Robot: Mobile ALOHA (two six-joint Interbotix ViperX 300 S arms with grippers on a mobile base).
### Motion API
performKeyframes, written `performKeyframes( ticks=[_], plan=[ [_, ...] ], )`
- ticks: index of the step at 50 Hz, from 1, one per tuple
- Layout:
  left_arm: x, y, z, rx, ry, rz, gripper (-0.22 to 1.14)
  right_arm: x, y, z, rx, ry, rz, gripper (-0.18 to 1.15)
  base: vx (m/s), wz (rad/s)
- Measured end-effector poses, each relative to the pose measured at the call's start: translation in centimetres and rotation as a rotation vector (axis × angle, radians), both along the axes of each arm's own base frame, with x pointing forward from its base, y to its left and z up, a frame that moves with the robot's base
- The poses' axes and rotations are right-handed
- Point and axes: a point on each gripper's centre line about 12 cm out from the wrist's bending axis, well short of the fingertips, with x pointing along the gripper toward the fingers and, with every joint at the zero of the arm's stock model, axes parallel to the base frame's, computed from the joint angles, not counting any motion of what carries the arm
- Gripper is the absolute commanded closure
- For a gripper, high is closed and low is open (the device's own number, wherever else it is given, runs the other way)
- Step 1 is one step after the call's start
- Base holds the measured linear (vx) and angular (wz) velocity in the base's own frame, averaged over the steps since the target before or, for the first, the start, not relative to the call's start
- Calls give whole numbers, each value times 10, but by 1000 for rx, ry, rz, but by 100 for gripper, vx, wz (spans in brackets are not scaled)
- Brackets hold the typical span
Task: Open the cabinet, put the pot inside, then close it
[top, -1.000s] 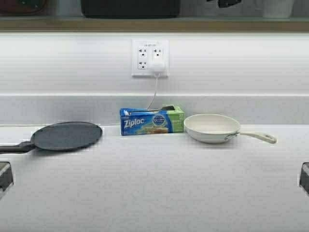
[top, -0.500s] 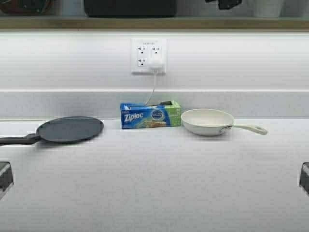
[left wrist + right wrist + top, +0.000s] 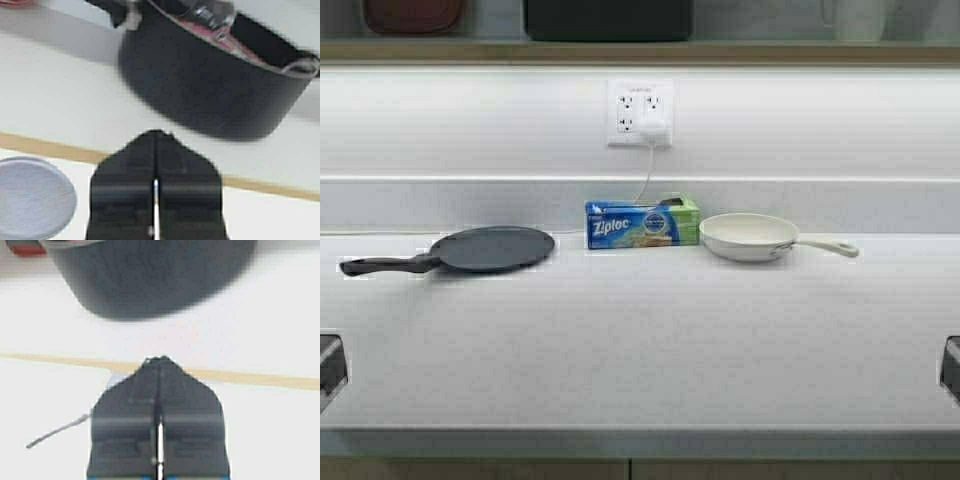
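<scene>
Pot (image 3: 215,85) sits beyond the closed left end effector (image 3: 156,150).

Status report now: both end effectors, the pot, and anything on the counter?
Left end effector shut, empty; right end effector shut, empty. Black pot on the cabinet shelf. Griddle pan, Ziploc box, white frying pan below on counter.

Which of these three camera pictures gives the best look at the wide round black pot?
The left wrist view: the wide round black pot shows its curved side, rim and glass lid. The right wrist view shows only a blurred dark side. The high view catches just its base on the shelf.
</scene>
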Motion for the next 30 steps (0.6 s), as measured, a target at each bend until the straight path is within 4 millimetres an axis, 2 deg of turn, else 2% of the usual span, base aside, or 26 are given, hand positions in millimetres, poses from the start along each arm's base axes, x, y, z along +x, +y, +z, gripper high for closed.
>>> performKeyframes(
  ticks=[7, 18, 30],
  plan=[
    [-7, -1, 2, 93, 33, -36, 87, -3, -6, 0, -46, 18, -10, 89, -18, -10],
    [-6, 17, -1, 120, 86, -11, 87, -5, -6, 0, -80, 7, -1, 89, -26, -11],
    [-6, 16, -2, 175, 94, -43, 87, -2, -11, 0, -107, -6, -6, 89, -27, 1]
  ],
)
